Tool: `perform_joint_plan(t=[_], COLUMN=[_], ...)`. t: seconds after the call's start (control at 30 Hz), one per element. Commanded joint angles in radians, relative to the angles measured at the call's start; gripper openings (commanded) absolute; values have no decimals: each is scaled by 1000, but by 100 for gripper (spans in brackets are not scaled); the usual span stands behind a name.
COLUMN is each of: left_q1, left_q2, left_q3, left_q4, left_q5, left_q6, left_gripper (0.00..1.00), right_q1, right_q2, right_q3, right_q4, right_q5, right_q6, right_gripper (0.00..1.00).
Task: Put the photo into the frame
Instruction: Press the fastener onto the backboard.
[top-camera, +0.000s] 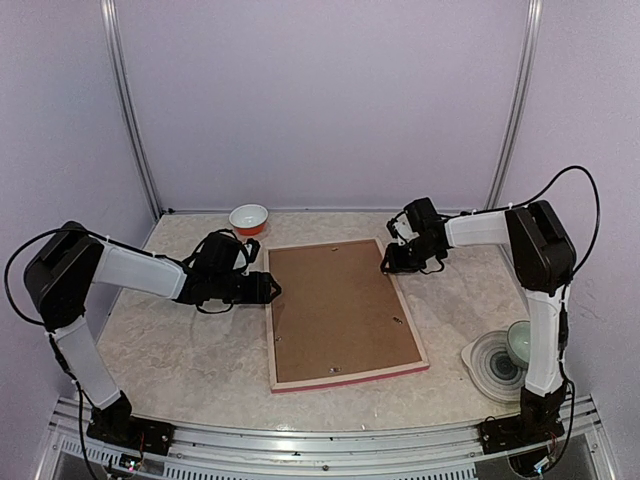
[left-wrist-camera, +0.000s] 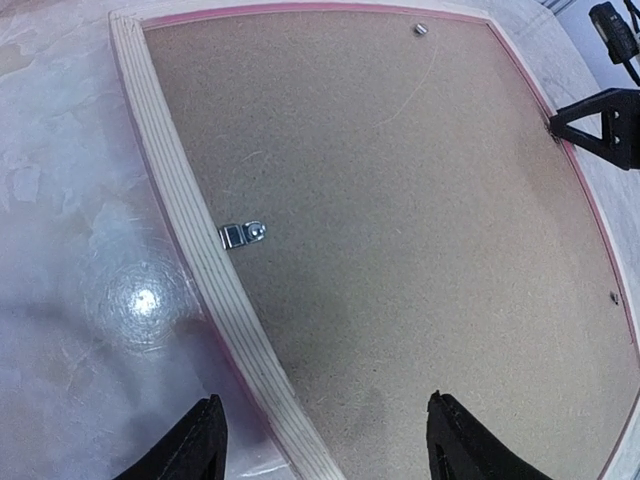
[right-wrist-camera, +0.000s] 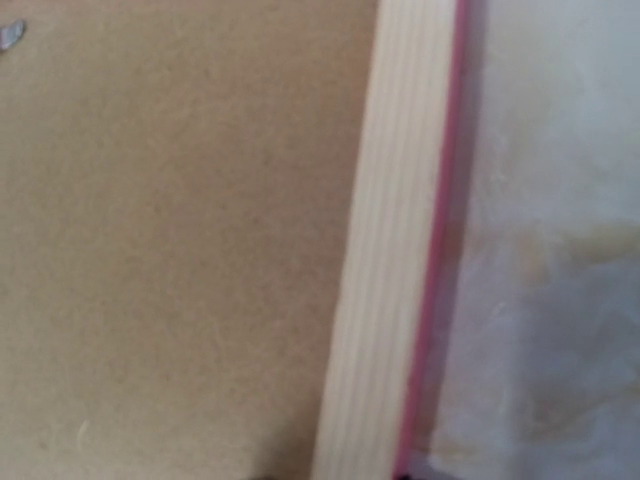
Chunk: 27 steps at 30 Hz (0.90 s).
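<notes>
The pale marbled table (top-camera: 170, 340) before me carries the frame (top-camera: 350, 376), lying flat and back up across its middle. An orange bowl (top-camera: 249, 218) sits by the far edge, and a ringed plate (top-camera: 488, 368) sits near the near right corner.

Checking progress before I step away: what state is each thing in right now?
frame: lying flat, back side up.
backing board: seated in the frame.
photo: not in sight.
left gripper: open, straddling the frame's rail.
right gripper: at the frame's far right corner, opening unclear.
orange bowl: upright.
</notes>
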Motion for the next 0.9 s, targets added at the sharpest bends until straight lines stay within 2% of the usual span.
perform_joint_plan(t=[0.0,0.2,0.47,0.67,0.87], left_q1=[6,6,6,6,6], left_q2=[11,7,7,6,8], left_q3=[-8,-10,-10,-10,-9], left_q4=[26,28,29,31,31], left_q5=[15,16,22,24,27], left_q6=[9,7,6,5,4], left_gripper=[68,68,68,68,68], right_q1=[15,15,15,15,15], right_q2=[-14,-29,-44,-34,-48], right_q3=[5,-1,-20,-17,-31], right_q4=[-46,-51,-18,-31,-2], right_q5=[15,15,-75,-55,-103], right_q6=[-14,-11,-3,-2,7], right_gripper=[32,32,33,33,36])
